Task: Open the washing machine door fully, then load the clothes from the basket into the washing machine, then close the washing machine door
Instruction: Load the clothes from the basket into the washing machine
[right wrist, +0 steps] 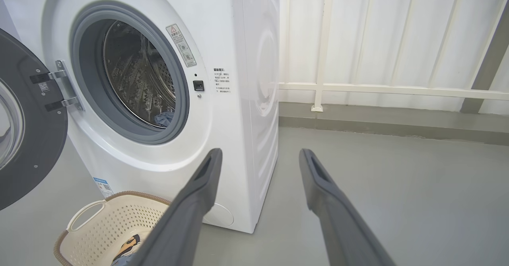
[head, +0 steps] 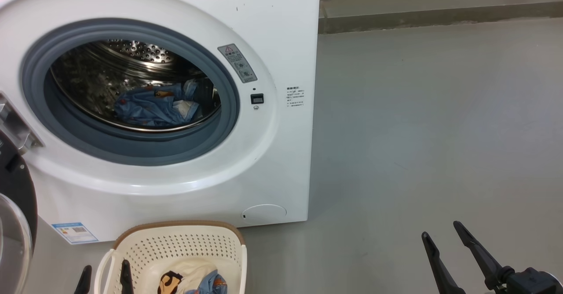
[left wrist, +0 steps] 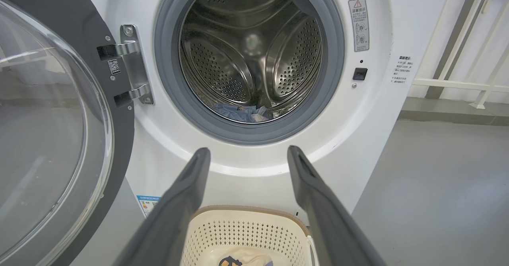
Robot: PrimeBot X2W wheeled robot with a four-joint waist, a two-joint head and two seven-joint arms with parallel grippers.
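Your left gripper (left wrist: 248, 151) hangs just above the basket (head: 176, 241), its two dark fingers spread wide with nothing between them. In the head view its tips poke up at the lower left, seemingly one on either side of the basket's left handle (head: 102, 263).

Your right gripper (head: 440, 229) is well off to the right over bare grey floor (head: 418, 131), its fingers also spread apart and empty.

The washing machine (head: 281, 43) stands straight ahead of you. Its door (left wrist: 119, 138) is swung wide to the left on a steel hinge (left wrist: 133, 65), with the bulging glass facing your left wrist camera. The opening is clear, with a grey gasket (head: 132, 149) ringing the shiny perforated drum (head: 132, 56).

The clothes (head: 154, 105) are split between two places. A blue bundle with a small orange print and a bit of white lies at the bottom of the drum. A second lot (cream-white cloth with a brown and orange print, plus a corner of blue) lies in the bottom of the basket.

The basket sits on the floor just in front of the machine, below the opening. A blue sticker (head: 74, 232) is to its left and a round white flap (head: 264, 212) to its right.

Beyond the machine's right side, your right wrist camera shows a white railing (right wrist: 358, 87).
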